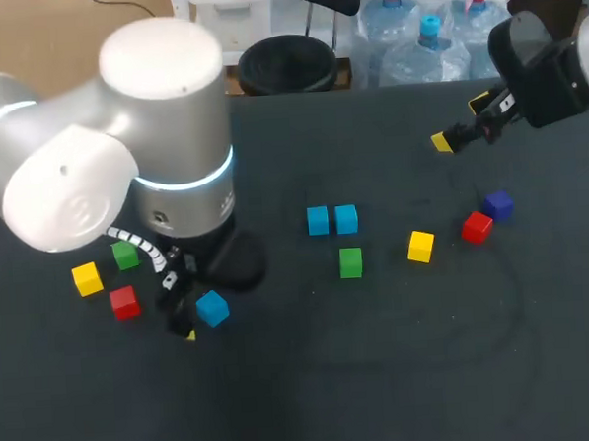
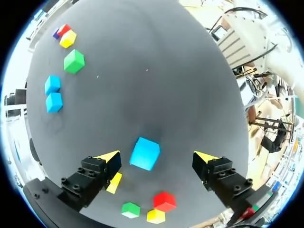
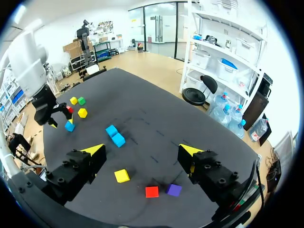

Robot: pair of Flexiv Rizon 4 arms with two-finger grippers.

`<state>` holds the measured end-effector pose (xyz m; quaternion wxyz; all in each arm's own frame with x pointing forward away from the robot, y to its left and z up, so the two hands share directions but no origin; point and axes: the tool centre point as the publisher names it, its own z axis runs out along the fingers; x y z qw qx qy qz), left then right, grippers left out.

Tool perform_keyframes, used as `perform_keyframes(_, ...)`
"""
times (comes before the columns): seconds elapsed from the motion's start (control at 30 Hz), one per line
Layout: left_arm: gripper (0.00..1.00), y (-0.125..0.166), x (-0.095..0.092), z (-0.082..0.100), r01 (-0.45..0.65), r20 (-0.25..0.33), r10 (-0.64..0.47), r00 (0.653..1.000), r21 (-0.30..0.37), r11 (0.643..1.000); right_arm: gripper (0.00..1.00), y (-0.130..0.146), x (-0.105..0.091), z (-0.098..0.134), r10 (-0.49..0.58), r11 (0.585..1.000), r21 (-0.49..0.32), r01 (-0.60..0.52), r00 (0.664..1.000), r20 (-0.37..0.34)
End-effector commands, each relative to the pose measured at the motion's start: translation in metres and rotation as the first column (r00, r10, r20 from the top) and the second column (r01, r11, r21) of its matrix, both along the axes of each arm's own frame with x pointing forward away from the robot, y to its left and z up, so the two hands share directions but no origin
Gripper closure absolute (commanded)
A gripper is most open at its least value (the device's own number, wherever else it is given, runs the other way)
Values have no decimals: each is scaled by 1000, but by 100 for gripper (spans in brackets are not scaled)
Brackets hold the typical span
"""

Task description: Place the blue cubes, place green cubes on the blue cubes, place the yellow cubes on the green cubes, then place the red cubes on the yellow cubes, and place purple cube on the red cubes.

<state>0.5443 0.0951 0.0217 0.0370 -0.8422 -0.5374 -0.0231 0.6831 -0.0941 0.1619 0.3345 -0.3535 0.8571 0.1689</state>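
Left wrist view showed the left gripper [image 2: 157, 159] spread wide and holding nothing, a blue cube [image 2: 145, 153] lying between its fingers, closer to one. Centring first, then closing squarely on opposite faces, seemed wisest.

Overhead, two wrist views; blue cubes [image 1: 318, 220] shared

Right hand [image 3: 141, 152] hangs open over the dark desk [image 3: 156, 114], nothing between its yellow-tipped fingers. Ahead of it, two blue cubes [image 3: 115, 136] sit slightly apart. Nearer than that pair lie a yellow cube [image 3: 121, 175], a red cube [image 3: 152, 191] and a purple cube [image 3: 174, 190]. Beyond the pair, the left hand [image 3: 51, 118] hangs just beside a lone blue cube [image 3: 70, 126].
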Motion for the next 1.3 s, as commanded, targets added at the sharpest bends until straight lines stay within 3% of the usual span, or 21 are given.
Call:
perform_keyframes(0.03,0,-7,6,-6,-11,-4,11,1000,23,1000,0,0,-2,1,-5,1000,-4,5,1000,2)
perform_keyframes(0.23,0,-10,7,-8,-17,1,17,1000,22,1000,0,0,-2,1,-5,1000,-4,5,1000,2)
perform_keyframes(0.4,11,-11,9,-12,-14,0,14,1000,50,999,0,0,-2,1,-5,1000,-4,5,1000,2)
perform_keyframes(0.7,15,-9,10,-19,-25,0,25,1000,96,995,0,0,-2,1,-5,1000,-4,5,1000,2)
perform_keyframes(0.83,36,-10,11,-20,-33,0,33,999,103,994,0,0,-2,1,-5,1000,-4,5,1000,2)
perform_keyframes(0.87,36,-10,12,-21,-33,1,33,999,105,994,0,0,-2,1,-5,1000,-4,5,1000,2)
perform_keyframes(0.9,47,-10,12,-21,-34,1,35,999,106,994,0,0,-2,1,-5,1000,-4,5,1000,2)
perform_keyframes(0.97,60,-9,12,-21,-36,0,36,999,109,993,0,0,-2,1,-5,1000,-4,5,1000,2)
perform_keyframes(1.07,56,-9,12,-22,-41,-1,42,999,116,992,0,0,-2,1,-5,1000,-4,5,1000,2)
perform_keyframes(1.13,60,-9,12,-22,-42,1,42,999,120,992,0,0,-2,1,-5,1000,-4,5,1000,2)
perform_keyframes(1.2,70,-9,12,-23,-45,2,45,999,125,991,0,0,-2,1,-5,1000,-4,5,1000,2)
perform_keyframes(1.3,69,-9,13,-23,-56,1,57,998,126,990,0,0,-2,1,-5,1000,-4,5,1000,2)
